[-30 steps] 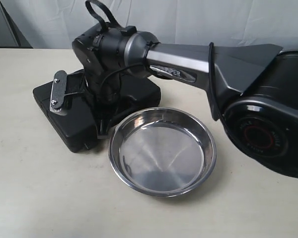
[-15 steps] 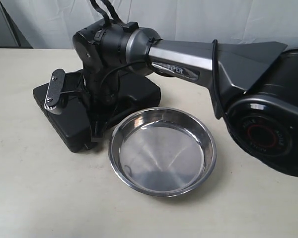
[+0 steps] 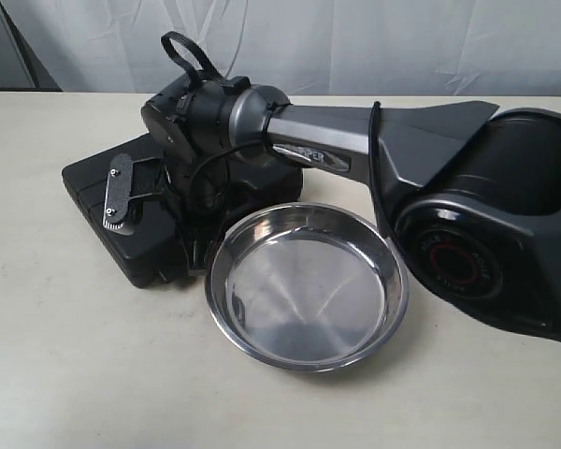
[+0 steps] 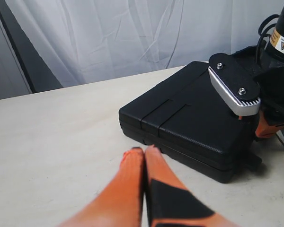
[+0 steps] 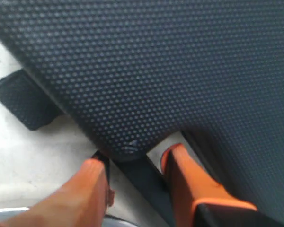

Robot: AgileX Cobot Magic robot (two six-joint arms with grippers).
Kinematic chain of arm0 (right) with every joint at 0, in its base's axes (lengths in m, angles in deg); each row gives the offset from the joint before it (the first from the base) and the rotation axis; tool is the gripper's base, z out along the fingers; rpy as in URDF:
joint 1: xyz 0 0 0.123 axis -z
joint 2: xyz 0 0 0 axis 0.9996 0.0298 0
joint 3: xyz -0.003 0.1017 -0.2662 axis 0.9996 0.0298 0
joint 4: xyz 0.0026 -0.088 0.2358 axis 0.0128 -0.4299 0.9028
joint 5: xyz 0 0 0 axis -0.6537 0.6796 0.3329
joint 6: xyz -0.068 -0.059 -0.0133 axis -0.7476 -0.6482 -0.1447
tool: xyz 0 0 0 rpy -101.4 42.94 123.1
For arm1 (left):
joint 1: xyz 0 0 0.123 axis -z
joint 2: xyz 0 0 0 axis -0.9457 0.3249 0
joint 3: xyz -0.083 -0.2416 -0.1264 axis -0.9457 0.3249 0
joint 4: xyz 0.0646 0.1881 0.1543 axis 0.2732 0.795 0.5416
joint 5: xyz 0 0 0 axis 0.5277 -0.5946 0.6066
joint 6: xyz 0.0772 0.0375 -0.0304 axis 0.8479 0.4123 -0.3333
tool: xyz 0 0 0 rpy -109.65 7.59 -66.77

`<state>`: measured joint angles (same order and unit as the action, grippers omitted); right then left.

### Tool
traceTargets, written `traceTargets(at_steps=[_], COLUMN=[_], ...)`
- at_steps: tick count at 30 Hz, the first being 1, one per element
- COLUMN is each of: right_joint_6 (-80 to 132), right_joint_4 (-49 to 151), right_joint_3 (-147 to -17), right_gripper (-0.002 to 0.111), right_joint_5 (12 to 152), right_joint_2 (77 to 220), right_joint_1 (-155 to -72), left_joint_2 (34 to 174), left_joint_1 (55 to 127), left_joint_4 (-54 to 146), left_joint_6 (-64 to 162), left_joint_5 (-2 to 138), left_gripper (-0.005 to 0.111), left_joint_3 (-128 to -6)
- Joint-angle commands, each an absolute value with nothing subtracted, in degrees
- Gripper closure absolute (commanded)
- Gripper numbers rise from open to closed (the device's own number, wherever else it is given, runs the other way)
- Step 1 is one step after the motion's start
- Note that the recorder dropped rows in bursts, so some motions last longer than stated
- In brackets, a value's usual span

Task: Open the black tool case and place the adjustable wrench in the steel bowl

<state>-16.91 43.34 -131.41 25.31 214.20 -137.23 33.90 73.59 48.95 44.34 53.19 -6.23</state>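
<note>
Case [image 3: 79,187]: shut, flat on the bench [image 3: 75,374], just beside the bowl [image 3: 304,285].
Right gripper [image 5: 135,158]: wide, astride the case's corner.
Left gripper [image 4: 144,150]: closed, empty.
Wrench: unseen; bowl empty, everything left to do.

We are looking at a big pale table [image 3: 84,374]. It is reaching from near us all the way to the far side. Behind it, a white cloth [image 3: 430,42] is hanging down in soft folds. At the far left, a dark grey panel [image 3: 5,47] is standing beside the cloth. Soft light is shining on the table top.
</note>
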Motion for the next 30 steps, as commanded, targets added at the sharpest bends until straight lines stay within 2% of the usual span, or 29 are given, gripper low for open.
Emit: traceTargets(at_steps=[1, 6, 9, 11, 12, 30], right_joint_6=[-16.75, -16.75, -16.75, -16.75, -16.75, -14.21], right_joint_4=[43.02, 43.02, 43.02, 43.15, 43.35, 45.49], right_joint_3=[-131.38, -131.38, -131.38, -131.38, -131.38, -131.38], right_gripper=[0.071, 0.074, 0.091, 0.106, 0.109, 0.109], right_joint_5=[25.41, 25.56, 24.85, 23.97, 23.88, 23.50], right_joint_2=[215.98, 216.35, 216.35, 216.35, 216.35, 211.09], right_joint_1=[-136.94, -136.94, -136.94, -136.94, -136.94, -136.94], left_joint_2=[34.11, 34.11, 34.11, 34.11, 34.11, 34.11], left_joint_1=[73.48, 73.48, 73.48, 73.48, 73.48, 73.48], left_joint_4=[48.93, 48.93, 48.93, 48.93, 48.93, 48.93], left_joint_6=[44.09, 44.09, 44.09, 44.09, 44.09, 44.09], left_joint_5=[54.06, 54.06, 54.06, 54.06, 54.06, 54.06], left_gripper=[0.106, 0.106, 0.106, 0.106, 0.106, 0.106], left_joint_3=[-6.31, -6.31, -6.31, -6.31, -6.31, -6.31])
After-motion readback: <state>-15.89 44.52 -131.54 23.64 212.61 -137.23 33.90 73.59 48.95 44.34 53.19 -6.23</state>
